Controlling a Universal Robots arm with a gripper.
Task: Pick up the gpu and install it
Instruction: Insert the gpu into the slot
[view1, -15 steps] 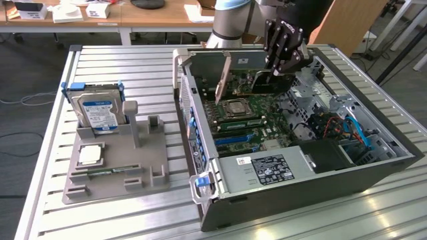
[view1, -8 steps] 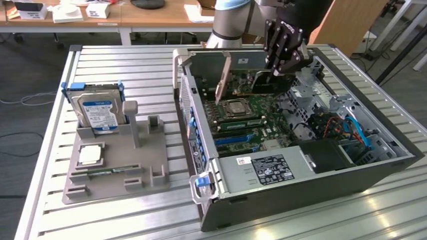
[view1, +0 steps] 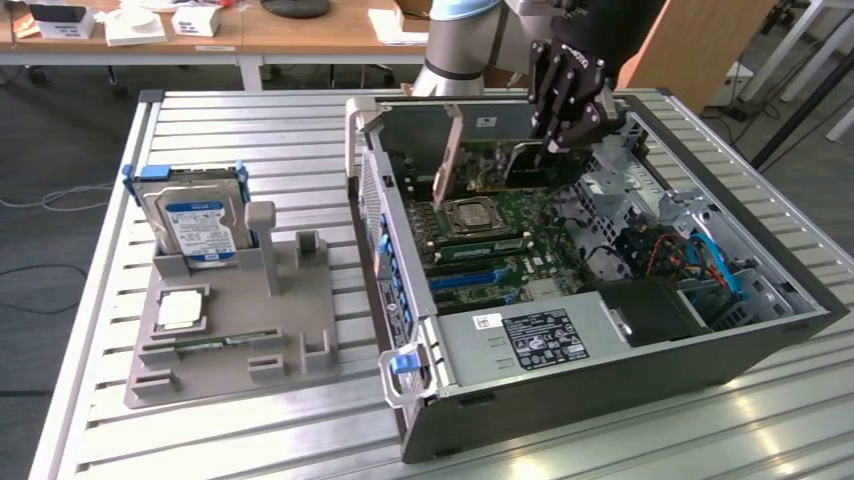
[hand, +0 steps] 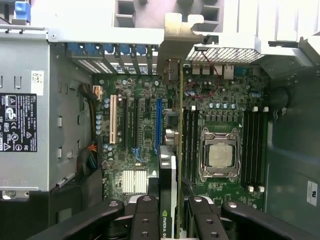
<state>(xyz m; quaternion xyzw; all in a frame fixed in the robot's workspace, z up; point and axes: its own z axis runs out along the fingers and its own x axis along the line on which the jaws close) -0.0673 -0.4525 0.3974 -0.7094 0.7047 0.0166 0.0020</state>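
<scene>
Nearest, the open case (view1: 641, 390) lies on the table (view1: 267, 440), with its power supply (view1: 534, 340) at the near end. A grey holder (view1: 300, 310) stands by the table's edge on the exterior view's left and carries the hard drive (view1: 198, 225). Farther in, the motherboard (view1: 534, 225) lies exposed. Above the case's far end, the gripper (view1: 555, 142) is clamped on the gpu (hand: 169, 170), which is held edge-on over the board with its bracket (hand: 179, 32) toward the rear wall. Whether it touches a slot cannot be told.
</scene>
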